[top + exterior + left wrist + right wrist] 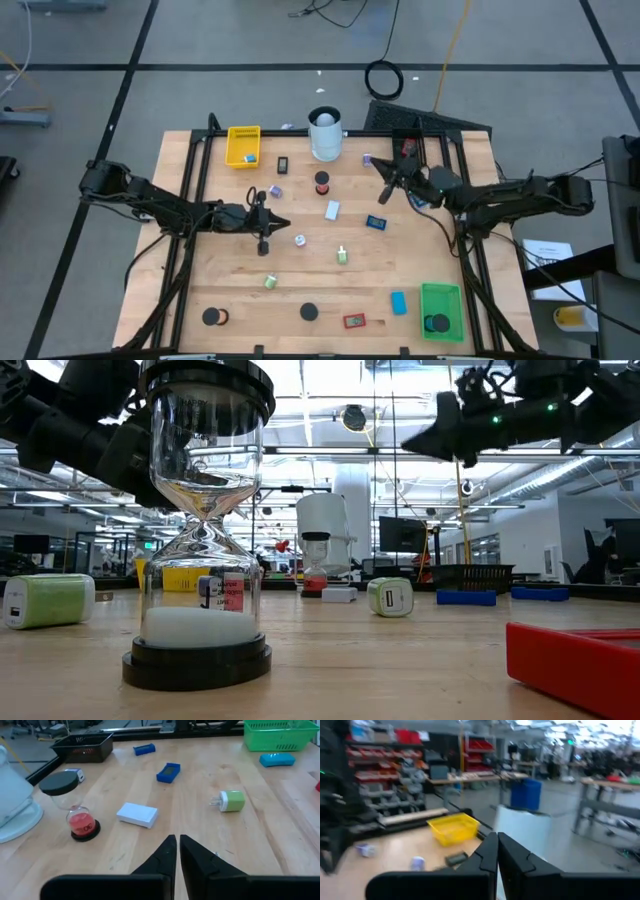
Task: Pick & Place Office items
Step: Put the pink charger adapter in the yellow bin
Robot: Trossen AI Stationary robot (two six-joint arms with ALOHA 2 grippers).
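The office items lie scattered over the wooden table. Among them are a red-sand hourglass, a white block, a blue block, a green-and-white plug and black round tops. My left gripper is shut and empty above the table's left middle. In its wrist view the shut fingers point toward the white block and the hourglass. My right gripper is shut and empty, raised over the far right part; it also shows in the low view.
A yellow tray and a tall white cylinder stand at the far edge, and a black tray at the far right. A green tray holding a black disc stands at the near right. A white-sand hourglass stands close to the low camera.
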